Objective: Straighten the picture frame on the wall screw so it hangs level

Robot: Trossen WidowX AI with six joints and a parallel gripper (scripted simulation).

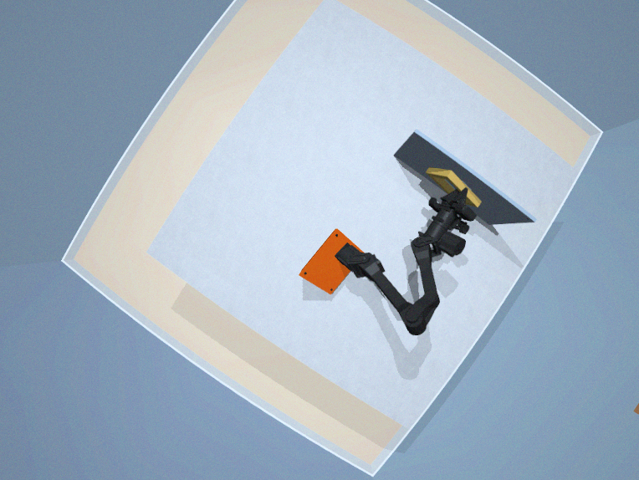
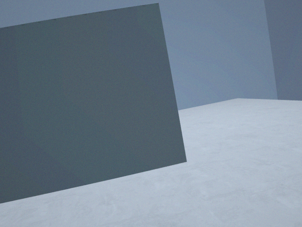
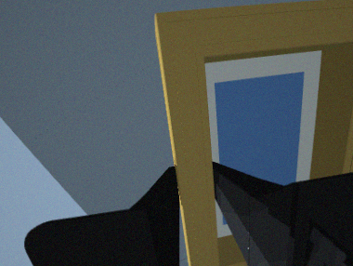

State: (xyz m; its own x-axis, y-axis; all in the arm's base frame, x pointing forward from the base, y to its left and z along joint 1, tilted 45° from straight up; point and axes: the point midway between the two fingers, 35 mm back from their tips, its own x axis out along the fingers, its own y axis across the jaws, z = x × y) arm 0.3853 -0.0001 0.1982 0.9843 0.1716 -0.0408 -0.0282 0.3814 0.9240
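Observation:
The gold picture frame (image 1: 457,178) (image 3: 186,93), with a white mat and a blue picture, hangs against the dark upright panel (image 1: 498,207) (image 2: 97,97) (image 3: 93,93). In the wrist view its top edge rises a little to the right; the camera's own tilt leaves the true lean unclear. My gripper (image 1: 457,192) (image 3: 190,170) is shut on the frame's left side bar, as the wrist view shows it. One finger is outside the bar, the other inside the opening, over the picture. The screw and the notched strip are hidden. The exterior view shows only the panel's back.
The arm's orange base plate (image 1: 323,262) is on the pale mat (image 1: 258,155) in the top view. The arm's elbow is bent out to the lower right of the base. The tan table surface (image 1: 207,93) shows around the mat.

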